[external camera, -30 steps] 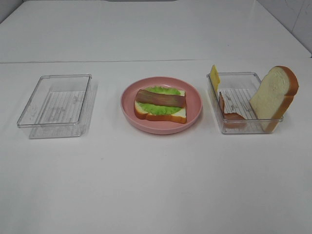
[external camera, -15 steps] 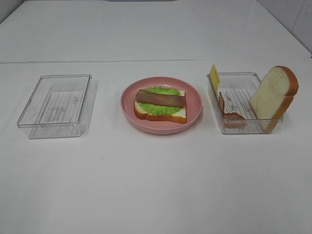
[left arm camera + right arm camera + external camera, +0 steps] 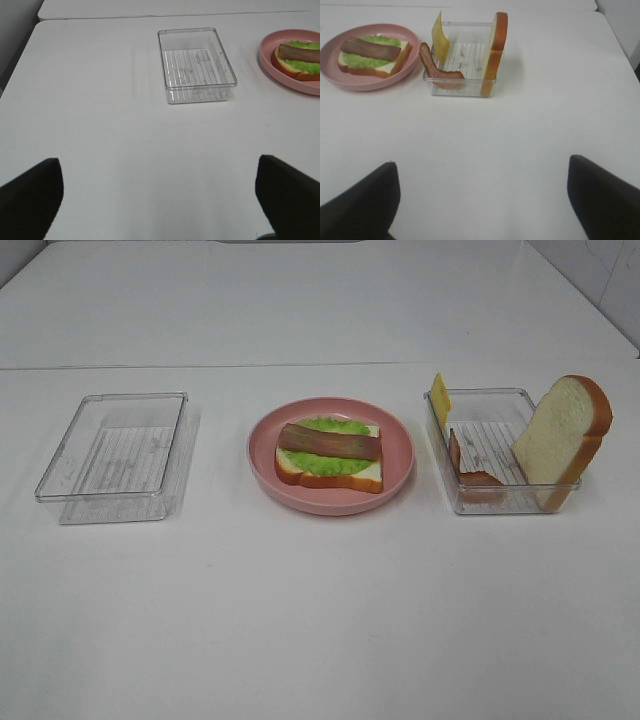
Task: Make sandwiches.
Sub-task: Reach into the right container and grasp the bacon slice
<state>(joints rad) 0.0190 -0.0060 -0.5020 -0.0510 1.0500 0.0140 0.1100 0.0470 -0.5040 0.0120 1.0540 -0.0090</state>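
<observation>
Right wrist: right pincer (image 3: 481,165) wide open, empty, well short of tray (image 3: 462,92). Left pincer (image 3: 157,159) same. Half-built sandwich (image 3: 375,59) on pink plate (image 3: 362,86) beside tray. Likely next: pinch cheese slice (image 3: 440,37) by its upright edge, lift clear of tray wall, lay flat over bacon (image 3: 370,48).
</observation>
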